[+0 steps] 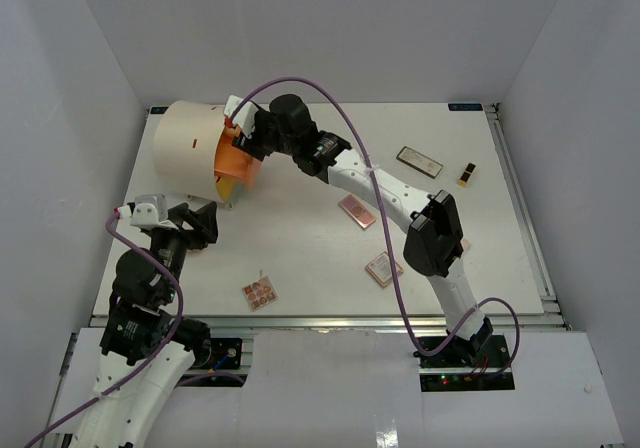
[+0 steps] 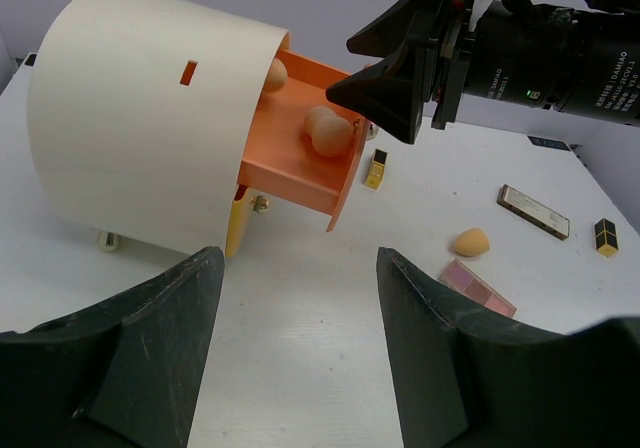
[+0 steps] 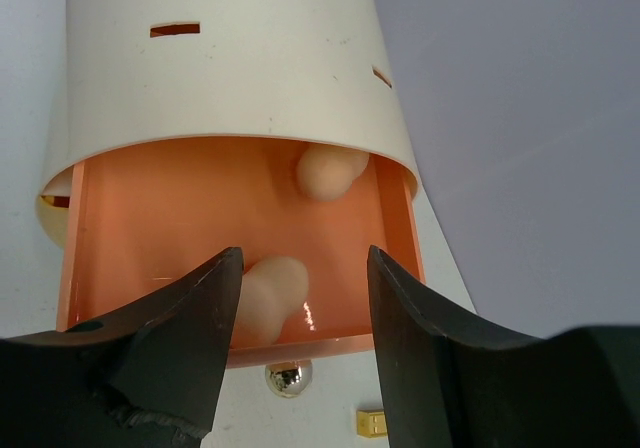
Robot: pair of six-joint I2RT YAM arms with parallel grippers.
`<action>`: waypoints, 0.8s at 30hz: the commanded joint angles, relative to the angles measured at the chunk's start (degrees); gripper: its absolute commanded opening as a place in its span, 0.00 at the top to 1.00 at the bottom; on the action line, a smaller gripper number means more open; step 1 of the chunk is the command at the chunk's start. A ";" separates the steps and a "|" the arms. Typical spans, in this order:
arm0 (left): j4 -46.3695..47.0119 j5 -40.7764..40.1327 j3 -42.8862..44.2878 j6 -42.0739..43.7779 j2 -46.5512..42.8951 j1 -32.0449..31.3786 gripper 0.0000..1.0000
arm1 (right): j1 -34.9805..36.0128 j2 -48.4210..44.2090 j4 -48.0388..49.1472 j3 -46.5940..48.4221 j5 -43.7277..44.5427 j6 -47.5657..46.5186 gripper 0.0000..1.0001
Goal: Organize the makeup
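Tabletop [image 1: 320, 248], white, carries everything. Largest on it is the cream cylinder [image 1: 185, 153] at the far left, with its orange drawer [image 2: 290, 158] pulled out toward the middle.

The right gripper [image 3: 305, 263] hangs over the drawer's front with its jaws apart, gripping nothing. The left gripper [image 2: 300, 258] hovers just in front of the cylinder, its jaws also spread and empty.

Several flat rectangular palettes lie on the table, among them:
- the long brown palette [image 1: 419, 161], far right of centre
- the pink palette [image 1: 357, 210], mid-table
- the tan palette [image 1: 383, 268], beside the right arm's elbow
- the round-pan palette [image 1: 259, 293], near the front edge

The sponges are peach and egg-shaped. The back sponge [image 3: 332, 173] and the front sponge [image 3: 268, 288] lie in the drawer, the front one just below the right fingers. The loose sponge [image 2: 471, 241] rests on the table beside the pink palette.

The black-and-gold lipstick [image 1: 466, 174] lies right of the long brown palette. The tiny yellow bottle [image 2: 375, 169], black-capped, lies on its side just beside the drawer's front.
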 commanded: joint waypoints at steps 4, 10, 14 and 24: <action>-0.43 -0.32 -0.58 -0.52 1.23 0.24 0.26 | -0.60 -12.14 -1.46 -1.80 -6.80 4.70 0.40; -2.08 1.93 0.13 -4.53 6.88 0.24 0.25 | -13.25 -24.12 -5.58 -14.56 -35.03 14.10 0.36; -7.10 1.09 2.32 -11.38 16.32 0.24 0.26 | -22.11 -33.66 -3.65 -31.44 -51.70 18.80 0.36; -25.30 -8.51 7.05 -31.35 30.41 1.46 0.19 | -32.06 -56.83 2.49 -70.04 -51.00 15.91 0.26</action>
